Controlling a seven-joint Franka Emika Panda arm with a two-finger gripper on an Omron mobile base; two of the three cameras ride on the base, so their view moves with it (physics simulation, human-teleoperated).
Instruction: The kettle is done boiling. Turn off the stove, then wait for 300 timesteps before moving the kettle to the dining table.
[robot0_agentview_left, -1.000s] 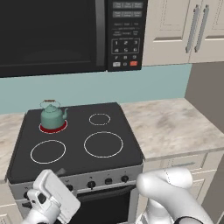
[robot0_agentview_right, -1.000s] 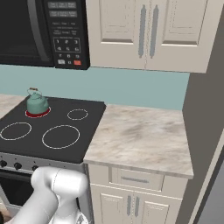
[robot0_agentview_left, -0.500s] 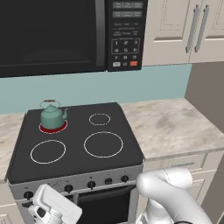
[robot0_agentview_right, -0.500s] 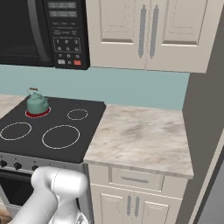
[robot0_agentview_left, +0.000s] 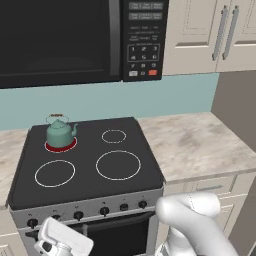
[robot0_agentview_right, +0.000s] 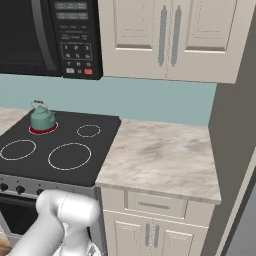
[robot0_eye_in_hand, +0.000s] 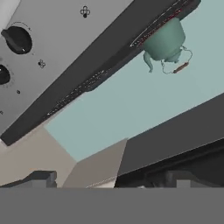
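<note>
Left base view: I see the kettle (robot0_agentview_left: 60, 131) on the stove's (robot0_agentview_left: 85, 192) glowing red back-left burner; the hand has sunk lower than before. Right base view: kettle unmoved. Hand view: knob (robot0_eye_in_hand: 16, 40) nearby, gripper jaws spread wide, empty.

Even, bright rendered light, soft shadows, no glare; all views sharp.

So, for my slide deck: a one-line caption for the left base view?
Teal kettle sits on the stove's glowing red back-left burner beneath the microwave.
</note>
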